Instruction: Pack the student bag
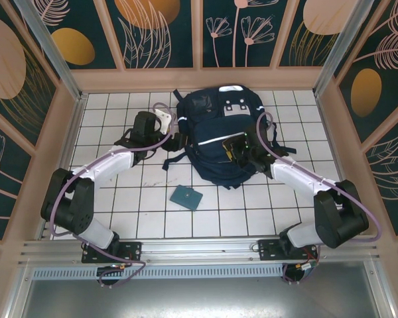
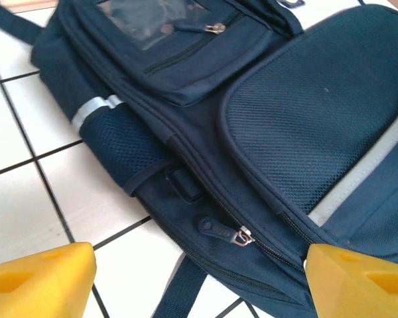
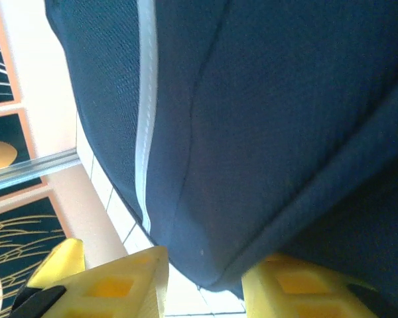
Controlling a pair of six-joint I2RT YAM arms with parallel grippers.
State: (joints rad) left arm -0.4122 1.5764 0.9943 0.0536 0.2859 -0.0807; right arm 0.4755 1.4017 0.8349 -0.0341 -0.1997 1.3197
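White tiles are covering the table (image 1: 119,205), and the student bag (image 1: 209,165) is lying flat in the upper middle of the top view. At its left edge the left gripper (image 1: 177,140) is hovering, yellow fingers (image 2: 43,278) spread wide. Right of the bag's centre the right gripper (image 1: 242,151) is sitting on the fabric, with a navy fold lying between its fingers (image 3: 129,285). I cannot tell whether they are clamping it. Below the bag, a small teal booklet (image 1: 186,197) is lying apart.

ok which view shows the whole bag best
Top external: the whole bag shows, straps, stripe and all. Left wrist shows one side with pockets and zippers close up; right wrist shows a close patch of navy fabric and stripe.
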